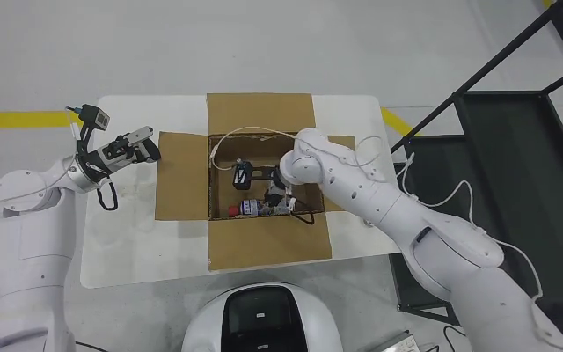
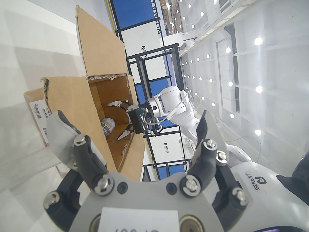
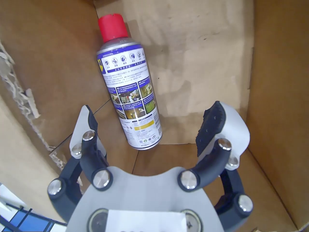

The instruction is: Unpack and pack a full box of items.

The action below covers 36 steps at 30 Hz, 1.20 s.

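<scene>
From above, the opened cardboard box (image 1: 264,123) sits mid-table (image 1: 132,255) with the right tool (image 1: 280,195) down inside it near a red-capped spray can (image 1: 249,208), while the left tool (image 1: 151,148) hangs over the table beside the box's left flap. The left wrist view shows the left tool (image 2: 131,117) spread wide and empty, facing the box (image 2: 72,102). The right wrist view shows the right tool (image 3: 152,112) wide open, gripping nothing, its fingers either side of the base end of the can (image 3: 130,92), which lies on the box floor along a wall, cap toward a corner.
</scene>
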Available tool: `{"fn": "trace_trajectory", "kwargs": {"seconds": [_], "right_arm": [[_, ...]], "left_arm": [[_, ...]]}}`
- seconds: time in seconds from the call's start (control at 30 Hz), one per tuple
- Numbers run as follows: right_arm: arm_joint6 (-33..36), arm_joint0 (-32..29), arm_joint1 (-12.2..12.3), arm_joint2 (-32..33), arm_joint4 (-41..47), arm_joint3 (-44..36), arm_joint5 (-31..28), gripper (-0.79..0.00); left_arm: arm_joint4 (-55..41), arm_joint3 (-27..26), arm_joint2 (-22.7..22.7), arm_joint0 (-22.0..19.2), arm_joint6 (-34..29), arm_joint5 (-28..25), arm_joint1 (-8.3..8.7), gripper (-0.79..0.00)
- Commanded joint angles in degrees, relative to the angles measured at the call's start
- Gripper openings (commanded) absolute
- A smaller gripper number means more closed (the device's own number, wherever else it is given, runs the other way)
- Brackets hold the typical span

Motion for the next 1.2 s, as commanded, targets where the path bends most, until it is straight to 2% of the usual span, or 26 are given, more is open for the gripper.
{"fn": "trace_trajectory", "kwargs": {"seconds": [0.0,0.33,0.8,1.17], "right_arm": [[-0.1,0.4,-0.7,-0.6,0.4,1.6,0.1,0.000],[-0.2,2.1,-5.3,-4.6,0.2,9.6,0.5,0.000],[-2.6,3.9,-12.1,-8.3,0.6,21.3,-3.1,0.000],[-3.8,4.8,-16.5,-10.0,-0.5,28.7,-4.8,0.000]], "left_arm": [[0.0,0.0,0.0,0.0,0.0,0.0,0.00,0.000],[0.0,0.0,0.0,0.0,0.0,0.0,0.00,0.000],[0.0,0.0,0.0,0.0,0.0,0.0,0.00,0.000],[0.0,0.0,0.0,0.0,0.0,0.0,0.00,0.000]]}}
